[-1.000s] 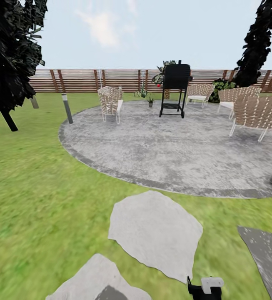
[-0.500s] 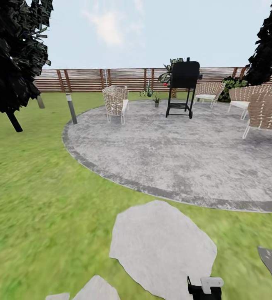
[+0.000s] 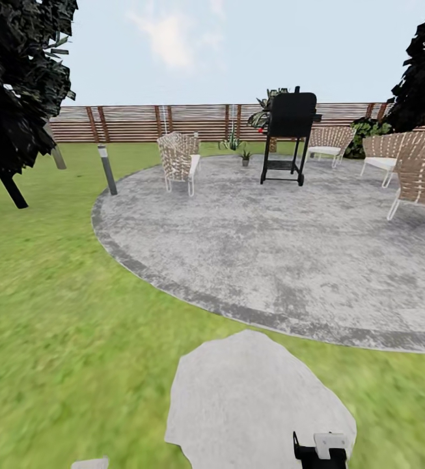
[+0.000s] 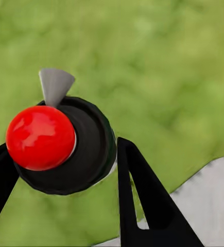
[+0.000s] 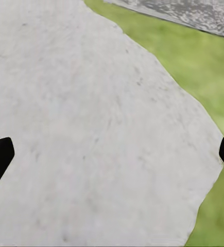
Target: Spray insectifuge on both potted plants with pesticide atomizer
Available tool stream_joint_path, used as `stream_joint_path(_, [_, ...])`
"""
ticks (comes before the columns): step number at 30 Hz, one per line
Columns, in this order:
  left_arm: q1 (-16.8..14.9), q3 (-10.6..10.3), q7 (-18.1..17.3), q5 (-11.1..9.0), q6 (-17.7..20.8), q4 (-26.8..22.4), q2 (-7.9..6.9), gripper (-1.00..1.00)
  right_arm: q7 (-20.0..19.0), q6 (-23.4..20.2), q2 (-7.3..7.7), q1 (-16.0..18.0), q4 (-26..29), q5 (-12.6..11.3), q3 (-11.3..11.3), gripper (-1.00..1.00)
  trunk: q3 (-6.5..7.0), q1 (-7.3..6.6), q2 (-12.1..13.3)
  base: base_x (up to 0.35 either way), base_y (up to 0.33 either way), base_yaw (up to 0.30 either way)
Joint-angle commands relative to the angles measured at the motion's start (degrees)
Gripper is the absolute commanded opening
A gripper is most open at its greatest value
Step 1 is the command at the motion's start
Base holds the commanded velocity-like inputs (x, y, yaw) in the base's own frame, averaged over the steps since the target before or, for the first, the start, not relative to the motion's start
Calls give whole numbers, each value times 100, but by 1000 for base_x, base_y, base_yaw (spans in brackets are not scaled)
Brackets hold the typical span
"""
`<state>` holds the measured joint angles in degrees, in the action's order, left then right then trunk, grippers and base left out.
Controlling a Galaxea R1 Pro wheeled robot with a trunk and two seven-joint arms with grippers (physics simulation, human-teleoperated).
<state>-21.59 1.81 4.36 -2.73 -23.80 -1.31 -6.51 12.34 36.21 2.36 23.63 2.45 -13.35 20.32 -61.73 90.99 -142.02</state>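
In the left wrist view my left gripper (image 4: 65,149) is shut on the pesticide atomizer (image 4: 86,154), a black round body with a red knob (image 4: 39,138) and a grey nozzle (image 4: 55,85), held over grass. My right gripper (image 5: 114,154) is open above a pale stepping stone (image 5: 91,128), nothing between its fingertips. Part of my right arm (image 3: 323,449) shows at the head view's bottom edge. One small potted plant (image 3: 245,156) stands far off at the back of the round patio (image 3: 271,247), near the fence of the garden.
A black grill (image 3: 289,133) stands at the patio's back, with woven chairs (image 3: 178,159) on its left and on its right (image 3: 420,179). A short lamp post (image 3: 107,169) marks the patio's left rim. A dark tree (image 3: 13,85) stands at left. A stepping stone (image 3: 251,397) lies just ahead.
The whole head view has shifted: the patio has come closer and the stepping stones have slid down the picture. Both grippers keep their places.
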Motion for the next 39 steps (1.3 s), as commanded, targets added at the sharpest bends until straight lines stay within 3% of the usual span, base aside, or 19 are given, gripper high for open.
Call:
stream_joint_path(1, [-3, 14, -6, -26, -20, 5, 0, -100, 23, 9, 1, 2, 1, -36, 51, 100, -5, 2, -2, 340, 0, 0])
stream_joint_path(39, [-3, 15, -6, -26, -20, 6, 0, -100, 23, 9, 1, 2, -1, -27, 58, 100, -5, 2, -2, 340, 0, 0])
